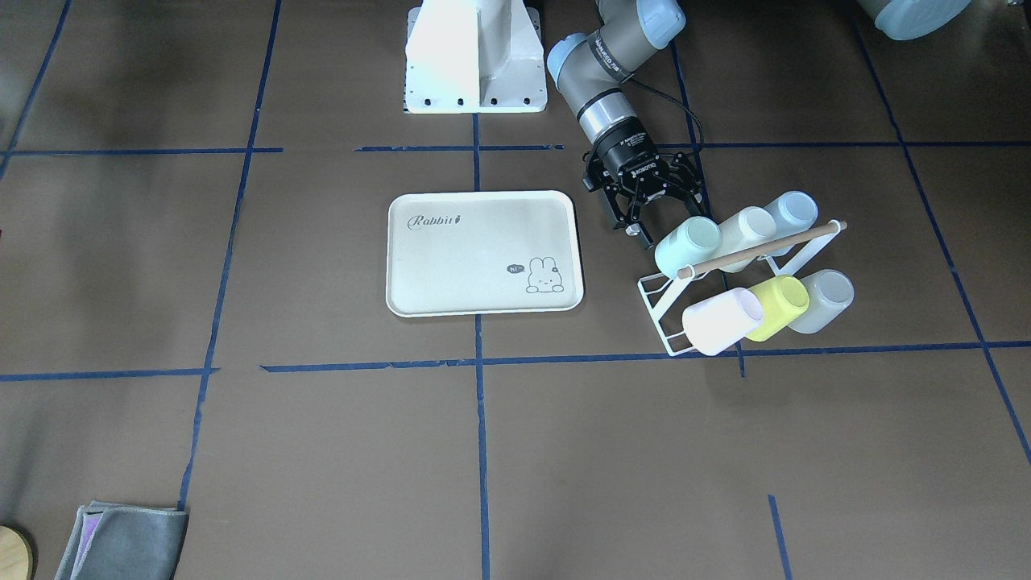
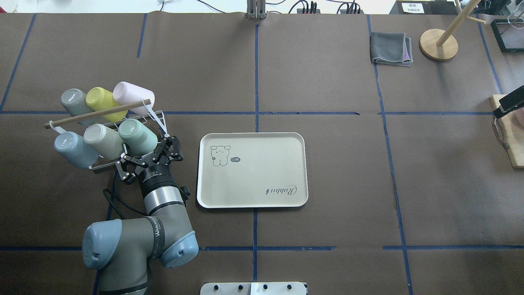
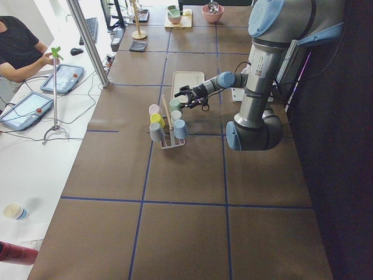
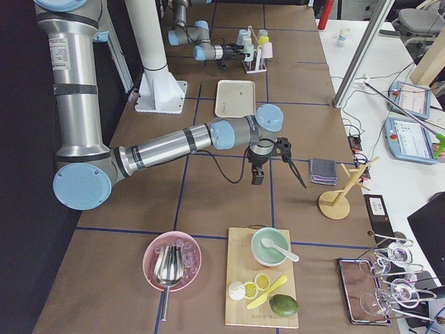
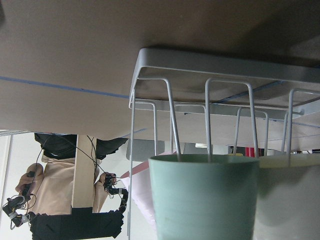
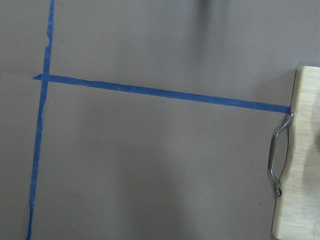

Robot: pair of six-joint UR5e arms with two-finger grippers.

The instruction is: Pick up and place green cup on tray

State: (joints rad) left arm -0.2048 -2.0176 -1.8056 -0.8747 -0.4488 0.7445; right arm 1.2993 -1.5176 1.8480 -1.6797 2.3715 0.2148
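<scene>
The pale green cup (image 2: 139, 136) (image 1: 686, 246) hangs tilted on a white wire rack (image 2: 157, 119), nearest the tray among several pastel cups. My left gripper (image 2: 148, 152) (image 1: 662, 211) is open just on the robot's side of that cup, its fingers spread either side of the cup's end with nothing between them. The left wrist view has the green cup (image 5: 205, 197) filling its lower middle. The cream tray (image 2: 251, 180) (image 1: 475, 266) lies flat beside the rack with nothing on it. My right gripper (image 4: 290, 169) hovers far off near a wooden board; it is open.
Yellow (image 2: 99, 98), pink (image 2: 127, 92), grey (image 2: 73, 100), blue (image 2: 71, 148) and beige (image 2: 101, 139) cups share the rack under a wooden rod (image 2: 98, 113). A grey cloth (image 2: 391, 48), a wooden stand (image 2: 439, 44) and a cutting board (image 2: 511, 139) sit at the right.
</scene>
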